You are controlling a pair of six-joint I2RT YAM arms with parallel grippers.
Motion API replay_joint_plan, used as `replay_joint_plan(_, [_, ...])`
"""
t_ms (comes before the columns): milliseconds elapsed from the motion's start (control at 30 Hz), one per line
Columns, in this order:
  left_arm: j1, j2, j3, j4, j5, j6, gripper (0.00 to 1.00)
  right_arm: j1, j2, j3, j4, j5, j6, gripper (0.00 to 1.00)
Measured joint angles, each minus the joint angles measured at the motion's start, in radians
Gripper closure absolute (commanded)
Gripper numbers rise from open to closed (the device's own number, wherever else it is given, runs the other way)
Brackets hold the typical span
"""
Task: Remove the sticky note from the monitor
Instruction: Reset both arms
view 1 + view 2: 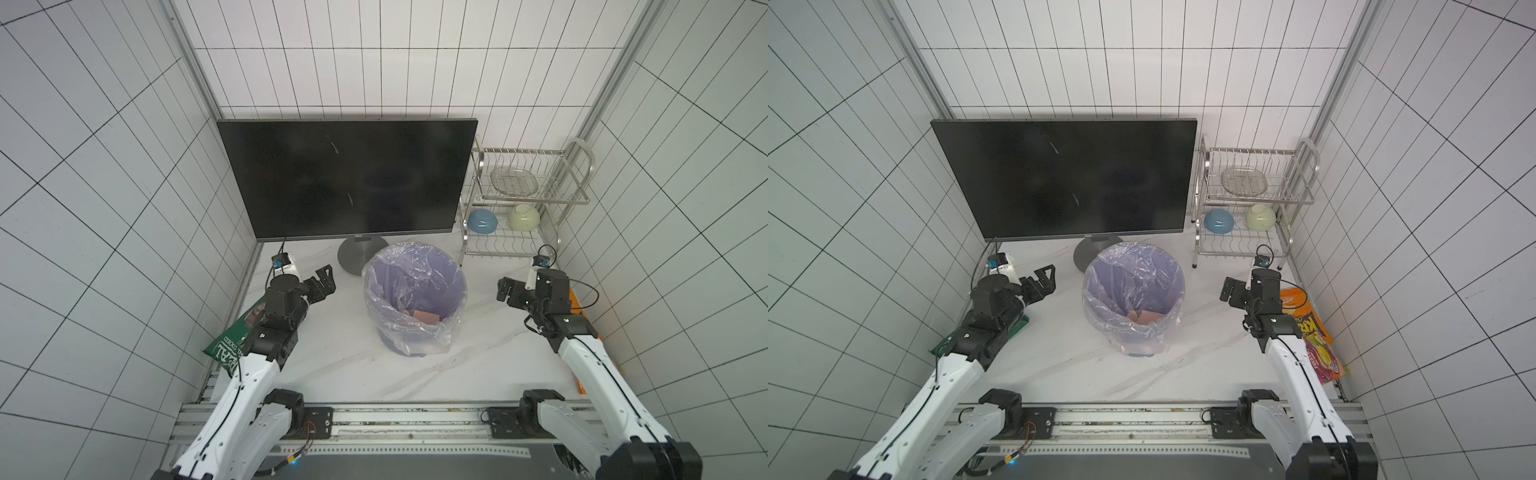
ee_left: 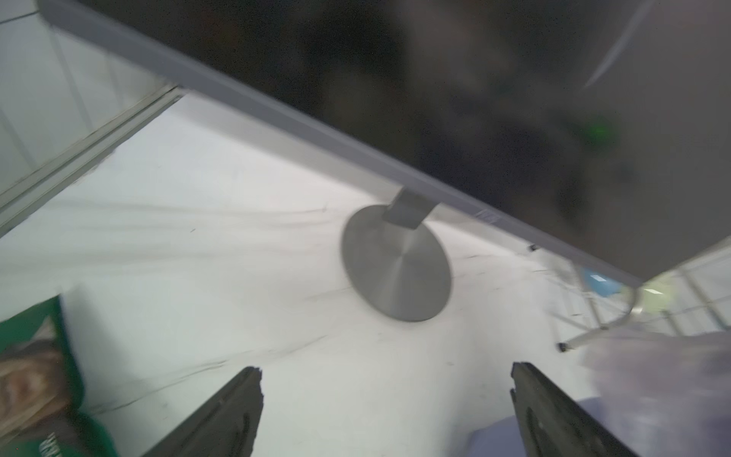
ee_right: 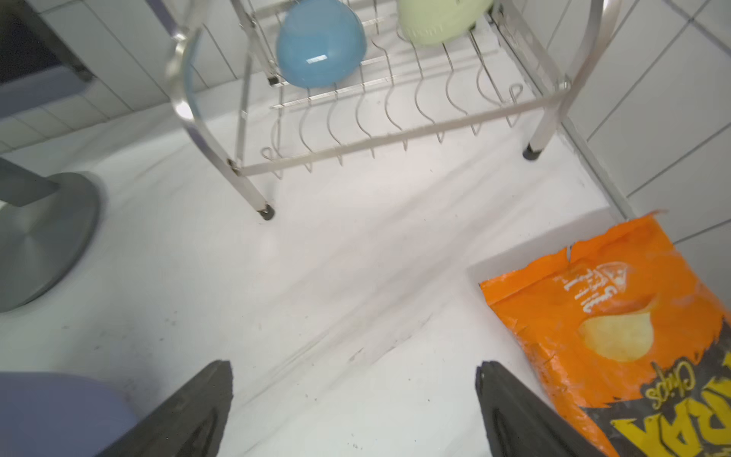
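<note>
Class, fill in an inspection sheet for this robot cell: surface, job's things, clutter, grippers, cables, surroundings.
Surface: white marbled tabletop, faint scuffs.
Job's things: monitor screen shows no note; pink paper lies in the lined bin.
Clutter: green bag under left arm, orange chip bag, dish rack holding blue bowl, green bowl, glass plate.
Grippers: left gripper and right gripper open, fingers empty.
Cables: black loops at both wrists.
Surroundings: white tiled walls on three sides.

The left arm and right arm wear white shells dotted with small screws, black joints and thin black cables; their fingers are dark and tapered.
</note>
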Motion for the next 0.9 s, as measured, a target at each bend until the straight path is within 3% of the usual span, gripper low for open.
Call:
replay_joint_plan(133, [0.024, 0.096, -0.048, 0.073, -0.095, 0.031, 0.01, 0.0, 0.116, -0.059, 0.128, 0.047, 0.014, 0.01])
replay_joint_plan(367, [0.148, 0.264, -0.046, 0.247, -0.066, 0.152, 0.01, -0.018, 0.279, -0.027, 0.303, 0.129, -0.059, 0.01])
replay_joint_plan(633, [0.19, 0.373, -0.106, 0.503, 0.002, 0.251, 0.02, -0.086, 0.344, -0.133, 0.634, 0.066, -0.142, 0.01])
replay_joint_plan(900, [0.19, 0.409, -0.131, 0.635, 0.006, 0.261, 0.02, -0.098, 0.388, -0.203, 0.798, 0.035, -0.204, 0.01])
